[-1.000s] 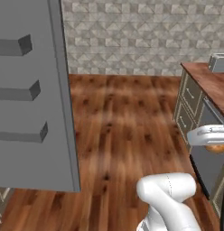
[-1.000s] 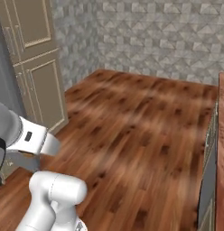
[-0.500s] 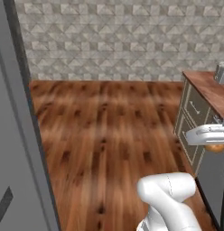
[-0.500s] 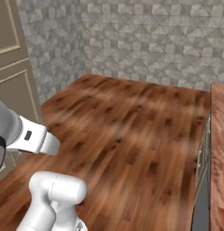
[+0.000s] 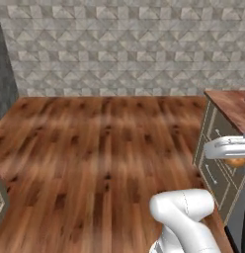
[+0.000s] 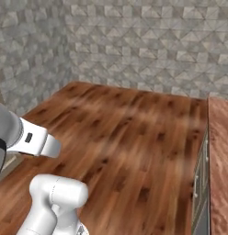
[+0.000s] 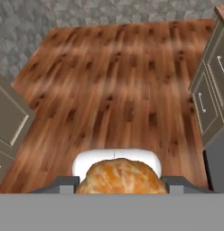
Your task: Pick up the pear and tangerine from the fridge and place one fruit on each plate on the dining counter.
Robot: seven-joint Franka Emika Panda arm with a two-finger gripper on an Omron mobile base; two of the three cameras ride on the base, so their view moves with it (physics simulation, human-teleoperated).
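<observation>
My gripper is shut on the tangerine, an orange mottled fruit held between the two dark fingertips above the wooden floor. In the left base view the white hand sits at the right edge, with the tangerine just under it and the gripper closed around it. A thin dark grey strip of the side wall stands at the far left. The pear, the plates and the dining counter are out of view.
A wood-topped cabinet with grey drawer fronts stands on the right, close to the hand. Beige cupboard doors are on the left. Open wooden floor runs to the stone-tiled back wall.
The base has driven forward, so the whole scene has shifted: the grey fridge door slid off to the left and more floor and wall came into view. The grip on the tangerine is unchanged.
</observation>
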